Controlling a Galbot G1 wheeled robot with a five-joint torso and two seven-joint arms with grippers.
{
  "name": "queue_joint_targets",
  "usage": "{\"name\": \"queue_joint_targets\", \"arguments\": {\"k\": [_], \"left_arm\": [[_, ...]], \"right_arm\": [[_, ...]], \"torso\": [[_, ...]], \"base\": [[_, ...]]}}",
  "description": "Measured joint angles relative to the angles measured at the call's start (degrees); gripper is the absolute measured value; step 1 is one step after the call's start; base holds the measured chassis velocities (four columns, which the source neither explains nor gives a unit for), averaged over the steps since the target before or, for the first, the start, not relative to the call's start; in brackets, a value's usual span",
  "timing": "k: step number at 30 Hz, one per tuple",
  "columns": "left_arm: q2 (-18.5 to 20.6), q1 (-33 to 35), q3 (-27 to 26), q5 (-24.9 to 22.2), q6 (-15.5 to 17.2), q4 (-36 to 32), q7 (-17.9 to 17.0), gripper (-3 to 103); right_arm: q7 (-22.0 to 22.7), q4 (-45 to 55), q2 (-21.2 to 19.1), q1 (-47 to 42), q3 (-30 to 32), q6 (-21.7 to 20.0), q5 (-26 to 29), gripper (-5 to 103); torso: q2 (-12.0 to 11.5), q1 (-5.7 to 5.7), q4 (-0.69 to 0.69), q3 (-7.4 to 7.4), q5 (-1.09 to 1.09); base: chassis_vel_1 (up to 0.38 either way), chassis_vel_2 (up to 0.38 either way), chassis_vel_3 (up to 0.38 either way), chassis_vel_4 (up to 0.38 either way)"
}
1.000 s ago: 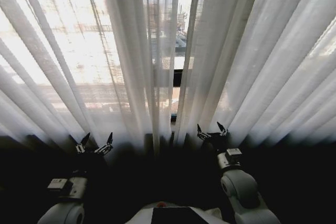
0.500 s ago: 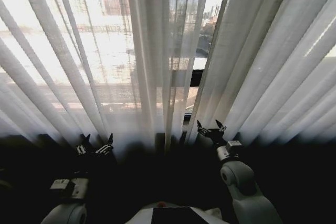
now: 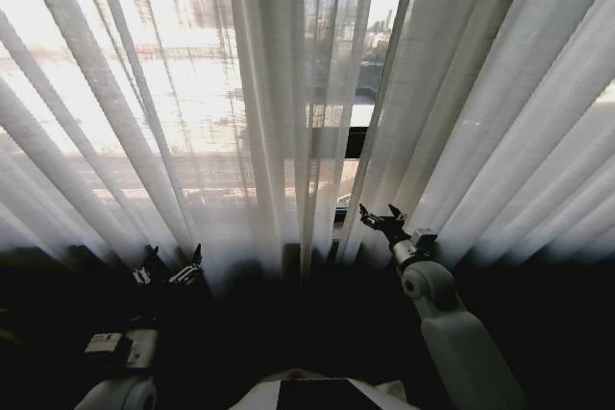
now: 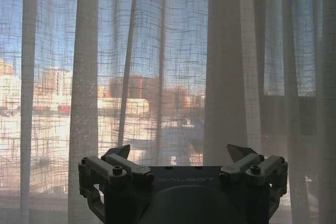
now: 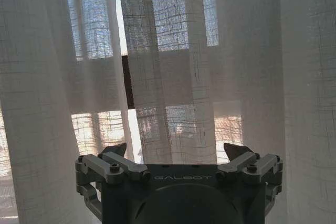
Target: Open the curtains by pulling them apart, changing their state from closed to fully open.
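Fingers spread wide on both grippers, nothing between them. Curtains (image 3: pixel 144 122) across the whole window: sheer white pleated panels, fanned out toward the top in the head view, bunched thicker on the right (image 3: pixel 500 112), almost meeting at the centre with only a narrow gap. Through that gap and through the thin weave, a dark window frame bar (image 3: pixel 356 141) and sunlit buildings (image 3: pixel 207 12) outside. Below the hem, deep shadow. Right arm raised and stretched forward, pale forearm angled up from low right, right gripper (image 3: pixel 382 218) close against the inner edge of the right panel, just beside the gap, tips pointed at the cloth but not closed on it. Same from the right wrist camera: right gripper's fingertips (image 5: pixel 119 149) parted, folds of fabric (image 5: pixel 168 66) hanging directly ahead, sliver of dark bar (image 5: pixel 127 82) between two folds. Left arm lower and held back, left gripper (image 3: pixel 169 262) just in front of the left panel, apart from the cloth. From the left wrist camera, left gripper's fingertips (image 4: pixel 122 151) likewise splayed, facing the pleats (image 4: pixel 226 66) with city blocks dim behind them.
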Motion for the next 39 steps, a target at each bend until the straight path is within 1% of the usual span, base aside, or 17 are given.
{"name": "queue_joint_targets", "arguments": {"k": [1, 4, 11, 14, 18, 27, 28, 30, 32, 36, 38, 39], "left_arm": [[0.0, 0.0, 0.0, 0.0, 0.0, 0.0, 0.0, 100], [-0.77, -0.07, 0.22, 0.21, 0.3, -0.73, 0.0, 100], [-1.37, -0.15, 0.28, 0.66, 0.49, -1.24, -0.01, 100], [-1.46, -0.22, 0.28, 0.77, 0.94, -1.4, 0.0, 100], [-1.29, -0.55, 0.06, 0.82, 1.92, -1.56, 0.0, 100], [-1.13, -0.5, 0.05, 0.81, 2.0, -1.33, -0.01, 100], [-1.15, -0.51, 0.08, 0.81, 2.0, -1.31, -0.01, 100], [-1.25, -0.57, 0.2, 0.81, 2.0, -1.22, -0.01, 100], [-1.25, -0.58, 0.22, 0.81, 2.0, -1.21, -0.01, 100], [-1.33, -0.54, 0.26, 0.89, 2.0, -1.16, -0.01, 100], [-1.35, -0.51, 0.25, 0.91, 2.0, -1.16, -0.01, 100], [-1.4, -0.4, 0.17, 0.94, 1.98, -1.15, -0.01, 100]], "right_arm": [[0.0, 0.0, 0.0, 0.0, 0.0, 0.0, 0.0, 100], [0.85, -2.91, -0.28, 4.21, -1.33, 0.0, 0.05, 100], [1.13, -6.48, -0.85, 7.87, -1.64, 0.04, 0.33, 100], [1.4, -8.17, -0.83, 9.53, -2.31, 0.05, 0.39, 100], [2.18, -13.04, -0.25, 13.82, -4.72, 0.07, 0.46, 100], [2.87, -17.75, 0.09, 16.62, -5.87, 0.08, 0.34, 100], [2.91, -17.95, 0.04, 16.69, -5.88, 0.08, 0.28, 103], [3.3, -18.65, -0.22, 17.09, -5.97, 0.11, 0.1, 96], [3.42, -18.77, -0.23, 17.21, -6.0, 0.12, 0.08, 96], [3.83, -19.52, -0.09, 17.72, -6.12, 0.25, -0.1, 75], [3.84, -19.55, -0.06, 17.72, -6.12, 0.27, -0.12, 75], [3.84, -19.57, 0.07, 17.55, -6.13, 0.37, -0.24, 64]], "torso": [[0.0, 0.0, 0.0, 0.0, 0.0], [0.0, 0.0, 0.01, 0.0, -0.03], [0.0, 0.0, -0.02, 0.0, -0.02], [0.0, 0.0, -0.01, 0.0, -0.02], [0.0, 0.0, 0.01, 0.0, -0.03], [0.0, 0.0, 0.0, 0.0, -0.02], [0.0, 0.0, 0.0, 0.0, -0.03], [0.0, 0.0, -0.01, -0.01, -0.03], [0.0, 0.01, -0.01, -0.01, -0.03], [0.01, 0.0, 0.0, -0.01, -0.03], [0.01, 0.0, -0.01, -0.01, -0.02], [0.01, 0.01, 0.0, -0.01, -0.03]], "base": [[0.0, 0.0, 0.0, 0.0], [0.0, 0.0, 0.0, 0.0], [0.0, 0.0, 0.0, 0.0], [0.0, 0.0, 0.0, 0.0], [0.0, 0.0, 0.0, 0.0], [0.0, 0.0, 0.0, 0.0], [0.0, 0.0, 0.0, 0.0], [0.0, 0.0, 0.0, 0.0], [0.0, 0.0, 0.0, 0.0], [0.0, 0.0, 0.0, 0.0], [0.0, 0.0, 0.0, 0.0], [0.0, 0.0, 0.0, 0.0]]}}
